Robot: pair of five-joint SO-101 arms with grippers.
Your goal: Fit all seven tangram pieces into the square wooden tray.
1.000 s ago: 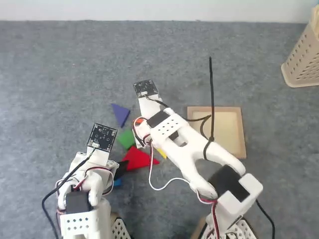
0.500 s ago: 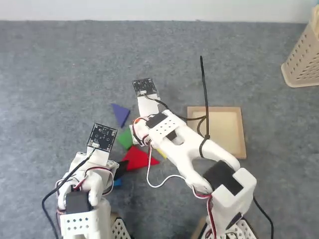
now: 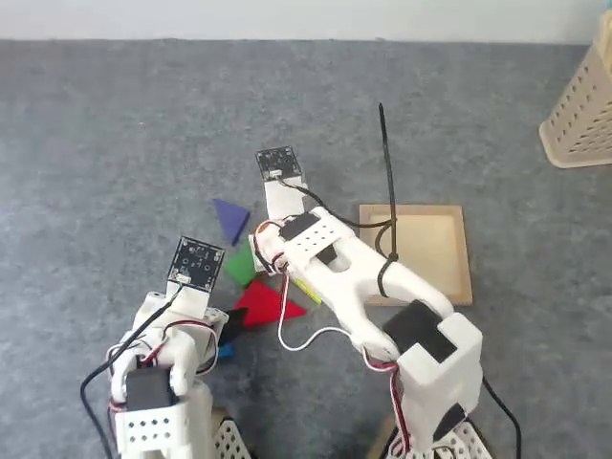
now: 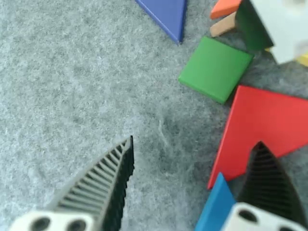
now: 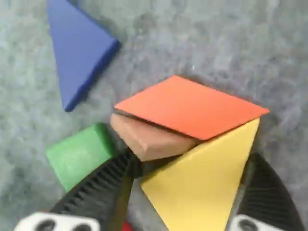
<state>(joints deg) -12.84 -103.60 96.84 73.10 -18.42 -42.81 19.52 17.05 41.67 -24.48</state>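
1. Parallelogram (image 5: 192,108) rests on a block (image 5: 149,137) and a triangle (image 5: 202,183).
2. Square (image 5: 79,154) lies just beside the block.
3. Tray (image 3: 466,253) lies right of these, apart.
4. Basket (image 3: 583,105) stands farther back, right.

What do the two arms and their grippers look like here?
The left arm and right arm are white plastic with black servos, each carrying a black circuit board at the wrist. Red, white and black wires run along them; a black cable tie stands off the right arm. The left gripper and right gripper have black ribbed fingers.
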